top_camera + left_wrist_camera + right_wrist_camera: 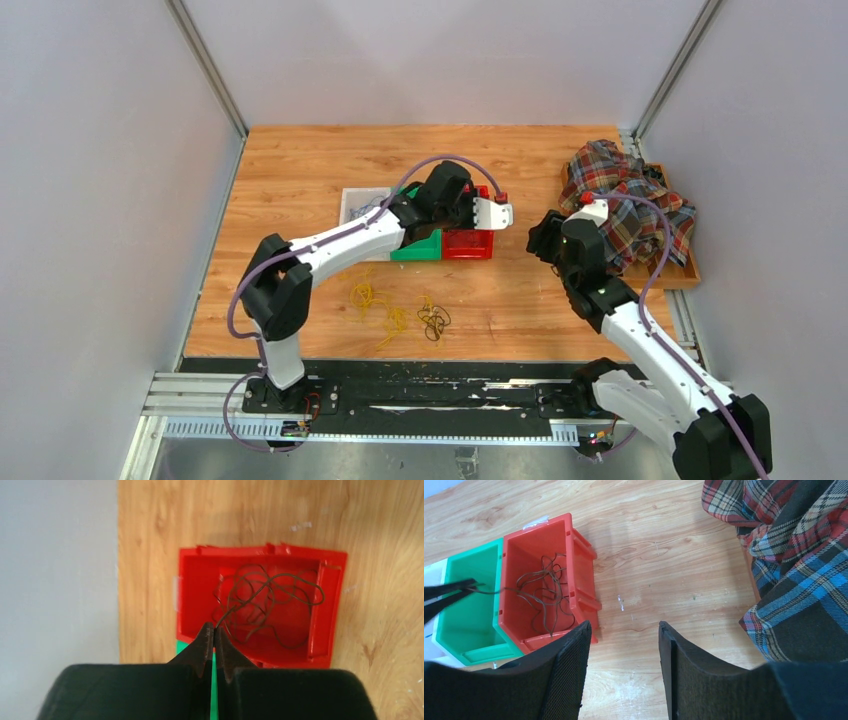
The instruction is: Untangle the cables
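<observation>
From my station I saw the left gripper [214, 636] pinched fully together above the left edge of the red bin [331, 605], its tips nipping one end of the dark brown cable [272, 597]. The rest of that cable lay in loose loops on the floor of the red bin, with a single strand rising from the heap to the tips. In the right wrist view that strand crossed the wall between the red bin and the green bin [469, 615] beside it. A white bin [352, 200] sat on the green bin's other side, holding thin blue strands. The right gripper [624, 630] hovered with its jaws moderately apart, holding nothing, over bare wood to the right of the red bin, near the plaid cloth [630, 200] heaped on a wooden tray [680, 275]. Nearer the arm bases, yellow cables [375, 300] lay tangled on the table [300, 170], with a small dark cable [433, 320] just beside them.
</observation>
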`<act>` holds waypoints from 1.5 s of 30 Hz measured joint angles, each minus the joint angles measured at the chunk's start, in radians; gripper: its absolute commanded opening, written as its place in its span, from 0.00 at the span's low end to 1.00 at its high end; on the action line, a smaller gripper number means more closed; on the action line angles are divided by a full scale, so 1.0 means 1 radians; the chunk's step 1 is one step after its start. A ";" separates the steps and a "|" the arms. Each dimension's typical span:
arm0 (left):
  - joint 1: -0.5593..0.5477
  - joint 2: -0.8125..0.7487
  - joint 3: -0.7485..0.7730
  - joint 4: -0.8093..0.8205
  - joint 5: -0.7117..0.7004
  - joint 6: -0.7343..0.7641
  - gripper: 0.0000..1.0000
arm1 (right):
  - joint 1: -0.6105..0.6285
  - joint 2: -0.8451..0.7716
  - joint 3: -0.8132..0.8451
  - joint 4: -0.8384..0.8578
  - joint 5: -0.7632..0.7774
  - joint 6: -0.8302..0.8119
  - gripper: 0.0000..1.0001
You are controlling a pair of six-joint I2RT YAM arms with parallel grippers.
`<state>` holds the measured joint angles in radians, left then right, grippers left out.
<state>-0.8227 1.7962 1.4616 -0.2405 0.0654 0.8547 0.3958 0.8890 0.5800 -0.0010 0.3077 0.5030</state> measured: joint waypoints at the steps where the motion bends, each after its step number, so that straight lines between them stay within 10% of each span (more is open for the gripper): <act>1: 0.000 0.015 -0.005 -0.008 -0.014 0.005 0.01 | -0.003 0.000 0.000 -0.001 -0.003 0.000 0.52; 15: 0.022 0.216 0.015 0.005 -0.069 0.095 0.01 | -0.035 0.010 -0.002 -0.006 -0.039 0.004 0.51; 29: 0.076 0.246 0.254 -0.209 0.066 0.087 0.82 | -0.039 0.022 -0.002 -0.015 -0.069 0.000 0.52; 39: 0.090 0.134 0.383 -0.494 0.174 0.039 0.88 | -0.039 0.025 0.040 -0.036 -0.126 -0.031 0.55; 45: 0.103 -0.136 0.162 -0.587 0.262 0.032 0.84 | 0.029 0.041 0.049 -0.050 -0.144 -0.042 0.52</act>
<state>-0.7200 1.6600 1.6238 -0.8272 0.3279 0.8867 0.4248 0.9298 0.6292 -0.0513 0.1638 0.4606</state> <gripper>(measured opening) 0.877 0.547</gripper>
